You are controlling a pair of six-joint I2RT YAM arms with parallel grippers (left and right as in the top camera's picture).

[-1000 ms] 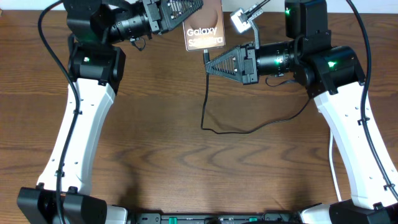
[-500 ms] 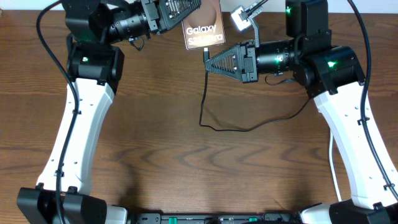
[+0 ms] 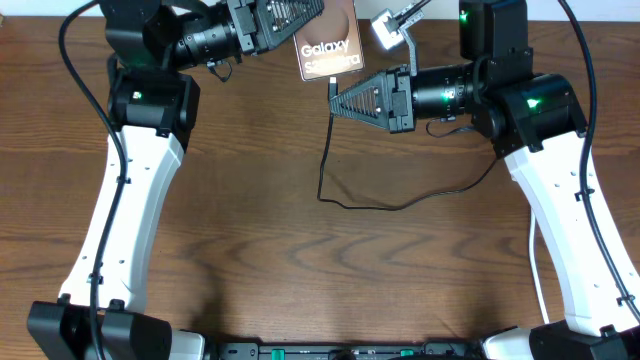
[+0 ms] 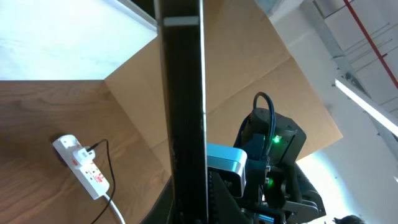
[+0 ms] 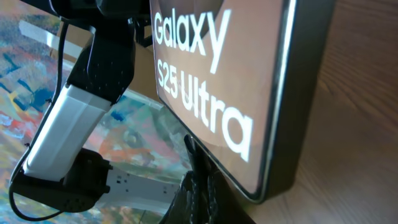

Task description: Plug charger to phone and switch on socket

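My left gripper [image 3: 298,28] is shut on the phone [image 3: 330,52] and holds it tilted up at the back of the table, with the white "Galaxy S25 Ultra" lettering showing. In the left wrist view the phone [image 4: 181,106] shows edge-on as a dark vertical slab. My right gripper [image 3: 337,99] is shut on the connector end of the charger [image 3: 322,170], with its tip at the phone's lower edge. In the right wrist view the fingers [image 5: 200,186] sit just below the phone [image 5: 214,81]; the contact itself is hidden. The socket [image 3: 386,28] lies at the back right.
The black cable loops over the wooden table [image 3: 260,250] from the right gripper down and back right under the right arm [image 3: 540,110]. The left wrist view shows the socket [image 4: 81,165] with red marks, a black plug and a white cord.
The cable's loop on the table has shifted slightly left. Both arms and the phone are almost unmoved.
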